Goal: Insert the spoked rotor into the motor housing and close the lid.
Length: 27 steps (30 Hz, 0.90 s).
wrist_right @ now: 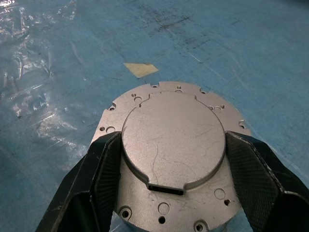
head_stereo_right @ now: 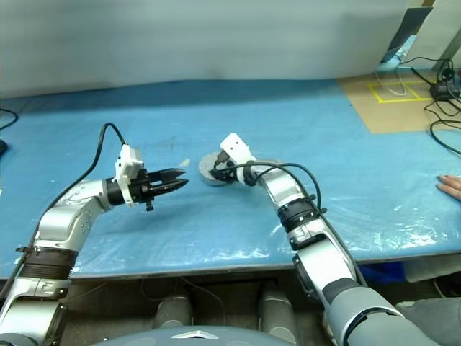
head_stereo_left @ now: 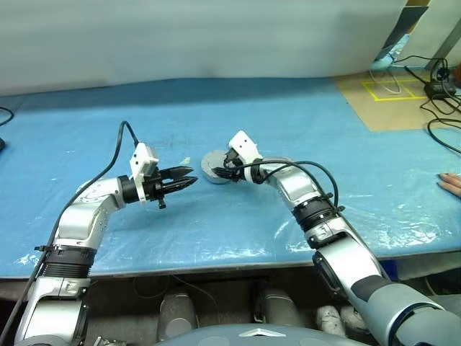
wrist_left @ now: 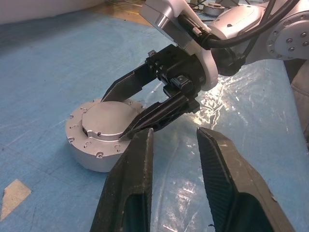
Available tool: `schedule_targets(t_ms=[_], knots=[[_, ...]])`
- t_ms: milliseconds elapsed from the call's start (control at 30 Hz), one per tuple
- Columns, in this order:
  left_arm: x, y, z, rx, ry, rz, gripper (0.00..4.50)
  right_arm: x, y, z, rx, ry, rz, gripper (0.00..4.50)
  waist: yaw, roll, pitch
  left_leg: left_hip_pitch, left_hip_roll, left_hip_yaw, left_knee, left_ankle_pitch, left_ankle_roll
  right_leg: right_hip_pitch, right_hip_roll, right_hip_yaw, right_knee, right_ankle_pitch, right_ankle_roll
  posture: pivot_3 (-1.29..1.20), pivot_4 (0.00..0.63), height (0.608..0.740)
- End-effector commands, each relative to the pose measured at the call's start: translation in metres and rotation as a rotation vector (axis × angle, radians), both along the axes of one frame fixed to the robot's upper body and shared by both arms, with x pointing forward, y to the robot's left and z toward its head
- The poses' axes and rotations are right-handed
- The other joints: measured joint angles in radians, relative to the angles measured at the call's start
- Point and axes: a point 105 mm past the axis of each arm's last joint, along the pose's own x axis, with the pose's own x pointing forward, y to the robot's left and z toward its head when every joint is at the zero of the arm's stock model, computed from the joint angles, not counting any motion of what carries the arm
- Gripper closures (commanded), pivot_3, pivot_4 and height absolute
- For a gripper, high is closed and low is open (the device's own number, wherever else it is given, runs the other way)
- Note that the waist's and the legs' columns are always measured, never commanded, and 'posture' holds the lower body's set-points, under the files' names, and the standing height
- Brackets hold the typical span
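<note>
The motor housing (wrist_left: 84,150) is a grey round cup standing on the blue table cover in the middle. The lid (wrist_right: 171,140), smooth grey side up, lies flat on top of it. My right gripper (wrist_left: 113,117) reaches down onto it from the right, with one black finger against each side of the lid's raised disc. To the left of the housing my left gripper (head_stereo_left: 193,177) hovers level and points at it, its fingers a little apart with nothing between them. The spoked rotor is hidden.
A scrap of tan tape (wrist_right: 140,69) lies on the cover just to the left of the housing. A person's hand (head_stereo_left: 450,184) rests at the table's right edge. Cables and a black box (head_stereo_left: 438,89) sit at the back right on a brown board (head_stereo_left: 389,108).
</note>
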Motion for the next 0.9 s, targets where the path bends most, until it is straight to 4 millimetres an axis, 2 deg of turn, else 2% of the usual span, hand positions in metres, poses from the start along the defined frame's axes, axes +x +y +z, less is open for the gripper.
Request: schedule_targets(t_ms=[33, 167, 300, 433, 533, 700, 900], knots=[[0.003, 0.003, 0.012, 0.005, -0.057, 0.003, 3.04, -0.013, -0.047, -0.07, -0.207, 0.2, -0.138, 1.51, 0.0, 0.0, 0.0, 0.0, 0.0, 0.0, -0.001, 0.0, 0.0, 0.0, 0.0, 0.0, 0.0, 0.0, 0.0, 0.0, 0.15, 0.74], [0.015, 0.009, 0.013, 0.011, -0.071, 0.055, 3.04, -0.023, -0.046, -0.076, -0.225, 0.203, -0.086, 1.51, 0.002, 0.001, -0.003, 0.0, 0.0, 0.0, -0.003, 0.0, 0.0, 0.0, 0.0, 0.0, 0.0, 0.0, 0.0, 0.0, 0.15, 0.74], [0.033, 0.011, 0.014, 0.02, -0.09, 0.119, 3.04, -0.045, -0.033, -0.064, -0.132, 0.207, 0.087, 1.51, 0.012, 0.001, -0.003, -0.002, 0.0, 0.0, -0.005, 0.0, 0.0, 0.0, 0.0, 0.0, -0.001, -0.001, 0.001, 0.0, 0.15, 0.74], [0.033, 0.004, 0.013, 0.018, -0.104, 0.087, 3.04, -0.073, -0.038, -0.066, -0.155, 0.22, 0.241, 1.51, 0.012, -0.002, -0.006, -0.005, -0.001, 0.0, -0.004, 0.003, -0.005, 0.0, 0.0, 0.001, -0.003, -0.004, 0.0, 0.0, 0.15, 0.74], [0.032, -0.001, 0.012, 0.021, -0.103, 0.061, 3.04, -0.083, -0.042, -0.062, -0.156, 0.225, 0.298, 1.51, 0.012, -0.005, -0.008, -0.006, -0.001, 0.0, -0.01, 0.002, -0.007, 0.0, 0.001, 0.0, -0.005, -0.006, 0.003, 0.0, 0.15, 0.74], [0.019, -0.011, 0.005, 0.043, -0.077, -0.038, 3.04, -0.079, -0.045, -0.048, -0.125, 0.188, 0.302, 1.51, 0.011, -0.005, -0.008, -0.005, 0.002, -0.001, -0.013, 0.0, -0.011, 0.0, 0.004, -0.002, -0.005, -0.012, 0.003, 0.0, 0.15, 0.74], [0.021, -0.025, -0.015, 0.079, -0.042, -0.06, 3.04, -0.071, -0.04, -0.039, -0.085, 0.148, 0.273, 1.51, 0.012, -0.005, -0.008, -0.005, 0.002, -0.001, -0.013, -0.002, -0.012, 0.0, 0.003, -0.002, -0.002, -0.015, -0.002, 0.0, 0.15, 0.74]])
